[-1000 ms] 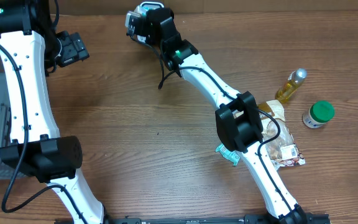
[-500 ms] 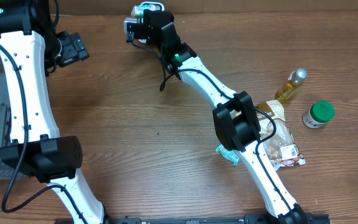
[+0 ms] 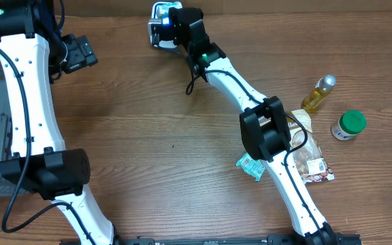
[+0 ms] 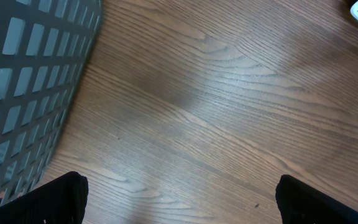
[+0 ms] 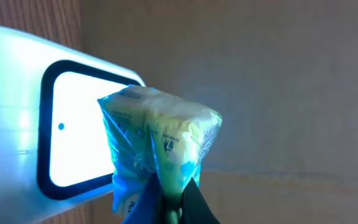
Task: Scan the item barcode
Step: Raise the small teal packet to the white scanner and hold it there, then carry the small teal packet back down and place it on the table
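The small yellow-green packet [image 5: 160,140] in clear wrap is pinched at its bottom end by the right fingers [image 5: 199,210]. They are closed tight on it, and the rest of the packet sticks up past their tips. The packet is held right in front of the white scanner [image 5: 17,93]. It covers the right edge of the scanner's bright window. I cannot tell if the two touch.

From above, the scanner [image 3: 158,13] sits at the far edge of the tabletop [image 3: 148,136], a bit left of the middle.

The left fingers [image 4: 55,199] are spread wide open with nothing between them. They hang over bare wood at the far left, next to a grey basket [image 4: 30,81].

On the right side lie a yellow bottle [image 3: 318,93], a green-lidded jar [image 3: 349,124] and some snack bags [image 3: 312,163].
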Robot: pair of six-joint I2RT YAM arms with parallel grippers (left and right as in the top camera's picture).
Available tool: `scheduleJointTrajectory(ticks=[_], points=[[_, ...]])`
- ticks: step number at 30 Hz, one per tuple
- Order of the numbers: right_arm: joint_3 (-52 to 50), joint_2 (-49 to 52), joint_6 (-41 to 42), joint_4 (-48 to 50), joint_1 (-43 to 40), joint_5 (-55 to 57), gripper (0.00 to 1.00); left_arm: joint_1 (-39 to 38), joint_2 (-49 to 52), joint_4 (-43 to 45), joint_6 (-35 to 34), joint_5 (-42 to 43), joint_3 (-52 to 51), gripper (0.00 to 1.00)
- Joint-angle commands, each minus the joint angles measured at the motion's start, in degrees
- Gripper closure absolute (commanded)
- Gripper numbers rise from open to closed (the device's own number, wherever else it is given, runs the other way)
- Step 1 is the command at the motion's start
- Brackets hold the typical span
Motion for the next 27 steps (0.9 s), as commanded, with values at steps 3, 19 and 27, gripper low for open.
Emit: scheduleJointTrajectory(ticks=[3, 19, 27], points=[[0.20, -1.18, 19.74, 5.27, 1.55, 4.44, 0.96, -0.02, -1.31, -0.13, 0.24, 0.07, -0.22, 0.00], [0.20, -18.34, 48.06, -26.91, 6.93, 48.72, 0.96, -0.02, -1.31, -0.13, 0.24, 0.07, -0.22, 0.00], [0.20, -18.73, 76.15, -75.54, 6.23, 18.51, 0.96, 0.00, -1.31, -0.13, 0.24, 0.07, -0.22, 0.00]])
